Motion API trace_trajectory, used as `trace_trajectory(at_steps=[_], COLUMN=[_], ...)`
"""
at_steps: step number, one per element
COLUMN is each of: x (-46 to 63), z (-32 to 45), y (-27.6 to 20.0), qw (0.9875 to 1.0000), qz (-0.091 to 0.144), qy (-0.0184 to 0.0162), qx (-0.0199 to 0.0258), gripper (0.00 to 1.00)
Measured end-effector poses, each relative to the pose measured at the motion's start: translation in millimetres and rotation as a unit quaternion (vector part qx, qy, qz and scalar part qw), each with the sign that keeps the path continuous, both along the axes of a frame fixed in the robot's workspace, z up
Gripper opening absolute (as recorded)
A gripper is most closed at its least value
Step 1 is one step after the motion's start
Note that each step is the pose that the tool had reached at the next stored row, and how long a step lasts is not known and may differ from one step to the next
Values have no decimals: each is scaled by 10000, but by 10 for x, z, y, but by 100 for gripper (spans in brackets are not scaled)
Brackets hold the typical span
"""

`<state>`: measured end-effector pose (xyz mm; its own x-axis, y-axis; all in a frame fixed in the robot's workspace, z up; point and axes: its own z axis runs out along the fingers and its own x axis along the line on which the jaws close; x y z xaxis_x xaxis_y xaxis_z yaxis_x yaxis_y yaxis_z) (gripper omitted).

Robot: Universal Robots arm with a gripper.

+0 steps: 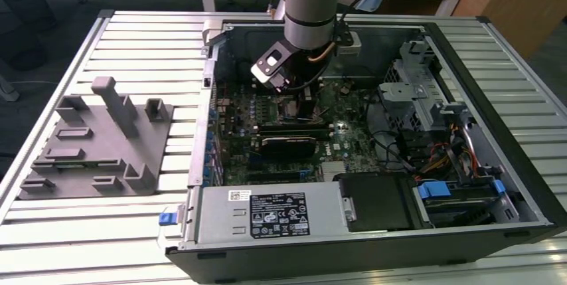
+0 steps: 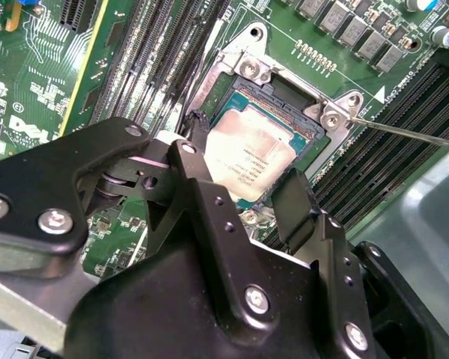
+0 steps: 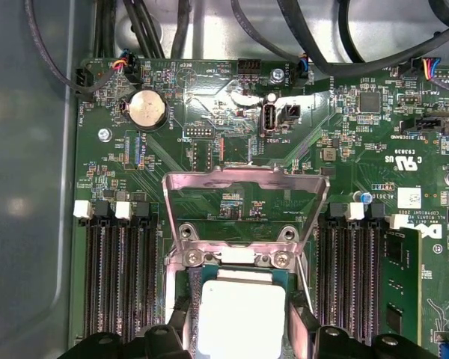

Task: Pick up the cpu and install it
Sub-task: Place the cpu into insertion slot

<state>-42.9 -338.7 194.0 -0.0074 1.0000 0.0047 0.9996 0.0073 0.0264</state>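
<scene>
While the computer case (image 1: 354, 252) lies open on the slatted table (image 1: 133, 46), the cpu (image 3: 239, 310) is found inside it, in the socket (image 2: 243, 71) on the green motherboard (image 3: 209, 97); whether it is fully seated cannot be told. The socket's metal load plate (image 3: 243, 183) is folded back, so the top is open, and memory slots (image 3: 116, 277) run close on both sides. The arm (image 1: 310, 6) is held steeply down into the case. The gripper (image 2: 245, 157) is open just above the cpu, one black finger (image 2: 292, 198) to each side.
</scene>
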Motion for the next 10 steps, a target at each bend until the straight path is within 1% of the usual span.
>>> trace_trajectory(at_steps=[2,3,7,10], x=[0,0,0,0], z=[1,1,3,27], y=[0,0,0,0], qw=[10000,10000,10000,10000], qz=[0,0,0,0], qy=[1,0,-1,0], qx=[-2,-2,-2,-3], gripper=[60,54,54,54])
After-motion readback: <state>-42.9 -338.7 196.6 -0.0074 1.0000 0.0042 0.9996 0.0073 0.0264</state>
